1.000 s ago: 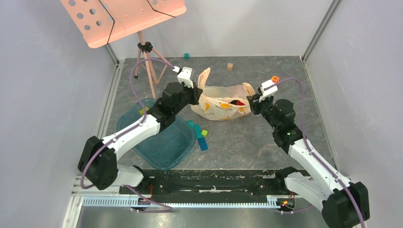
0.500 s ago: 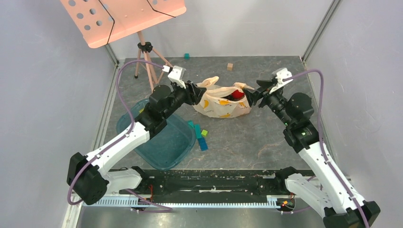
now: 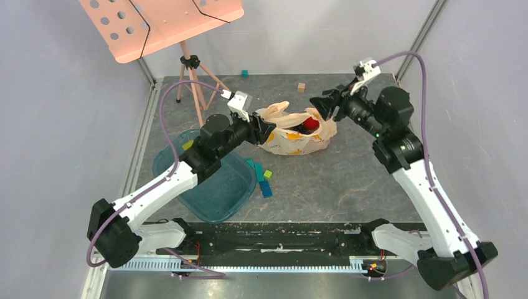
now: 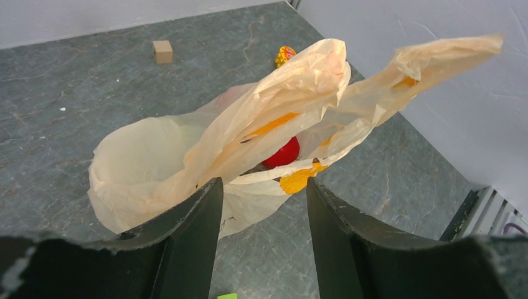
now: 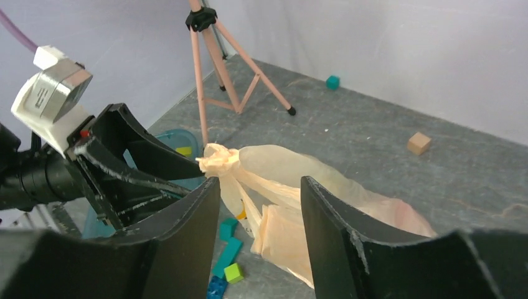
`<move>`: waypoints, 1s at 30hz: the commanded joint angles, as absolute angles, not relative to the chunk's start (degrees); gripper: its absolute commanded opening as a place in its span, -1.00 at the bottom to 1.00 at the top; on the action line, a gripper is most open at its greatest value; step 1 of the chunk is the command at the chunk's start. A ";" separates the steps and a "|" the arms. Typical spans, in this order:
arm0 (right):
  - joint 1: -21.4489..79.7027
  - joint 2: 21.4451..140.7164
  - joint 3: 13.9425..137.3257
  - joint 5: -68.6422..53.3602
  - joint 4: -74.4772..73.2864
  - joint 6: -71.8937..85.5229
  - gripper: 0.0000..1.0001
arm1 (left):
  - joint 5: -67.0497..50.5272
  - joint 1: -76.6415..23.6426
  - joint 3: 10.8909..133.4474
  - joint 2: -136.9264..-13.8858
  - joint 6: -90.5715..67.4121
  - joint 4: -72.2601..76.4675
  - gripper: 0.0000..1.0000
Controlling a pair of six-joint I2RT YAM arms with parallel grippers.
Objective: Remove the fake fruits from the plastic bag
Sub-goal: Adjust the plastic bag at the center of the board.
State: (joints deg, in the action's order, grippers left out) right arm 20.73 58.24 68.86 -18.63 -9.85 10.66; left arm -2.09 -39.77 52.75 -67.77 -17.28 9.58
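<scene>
Top external view: the plastic bag lies on the grey table near its far middle, between the two grippers. The left gripper is raised high at the bag's left end. The right gripper hangs above its right end; whether it touches the plastic cannot be told from here.

In the left wrist view the left gripper's fingers stand well apart, pinching nothing, with the bag's near wall just in front of their tips. The right wrist view shows the right gripper's fingers likewise spread, the bag showing in the gap and beyond it.

The bag is thin, crinkled, translucent peach-beige plastic with orange print marks. Its mouth gapes upward and two loop handles stand up in loose flaps, one bunched end reaching toward the left gripper. One glossy red fruit shows inside the mouth, toward the right end. A dark patch lies just beside it; what it is cannot be made out.
</scene>
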 commanded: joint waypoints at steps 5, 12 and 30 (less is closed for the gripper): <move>23.45 69.41 81.15 -19.40 -17.89 13.72 0.03 | 5.36 -42.56 56.20 -69.23 -9.76 8.23 0.24; 25.67 74.82 85.05 -15.14 -19.10 15.88 -0.07 | 17.08 -44.82 57.89 -72.86 -3.37 10.72 0.32; 30.43 88.82 98.44 -5.27 -32.75 15.07 -0.97 | 20.25 -45.43 54.57 -75.46 -3.74 19.03 -0.96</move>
